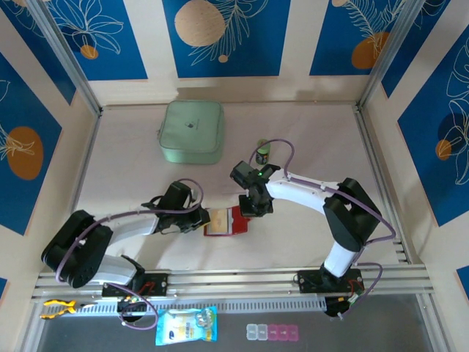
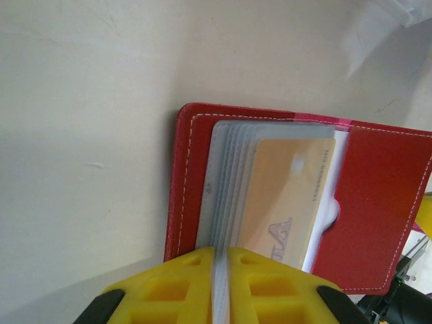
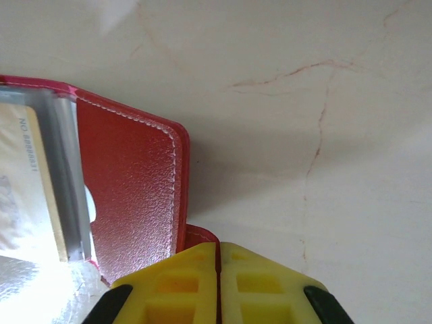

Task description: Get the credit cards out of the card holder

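Your left gripper (image 2: 221, 287) is clenching the edges of the clear pockets (image 2: 226, 169), which are fanning out just ahead of its fingertips. Your right gripper (image 3: 218, 277) is clamping the near rim of the red card holder (image 3: 135, 182), which is lying open on the table (image 3: 304, 101) between both grippers. Just beyond the left fingertips an orange-tan credit card (image 2: 287, 196) is sitting in the top pocket. I am judging it light, stiff and slick, and the sleeves soft, so you are best taking it right of those fingertips, where its edge is facing the half-round cutout; pinch card, not film.
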